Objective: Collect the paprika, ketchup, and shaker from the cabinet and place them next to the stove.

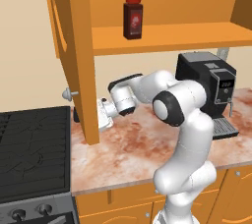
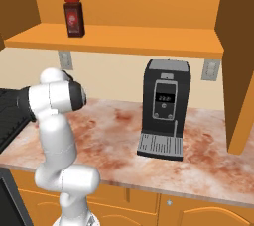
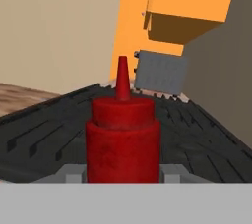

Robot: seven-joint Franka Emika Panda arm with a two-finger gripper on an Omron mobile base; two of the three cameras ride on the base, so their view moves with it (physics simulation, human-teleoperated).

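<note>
Beside the black grated stove [image 1: 34,144], a slim all-red ketchup squeeze bottle [image 3: 123,139] is clamped in the two-finger gripper [image 3: 123,173]. Lowering onto the counter, then release, is likely called for next.

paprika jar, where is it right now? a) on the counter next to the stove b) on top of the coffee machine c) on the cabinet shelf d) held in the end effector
c: the paprika stands upright on the cabinet shelf, above the coffee machine, while the ketchup sits between the end effector fingers.
</note>
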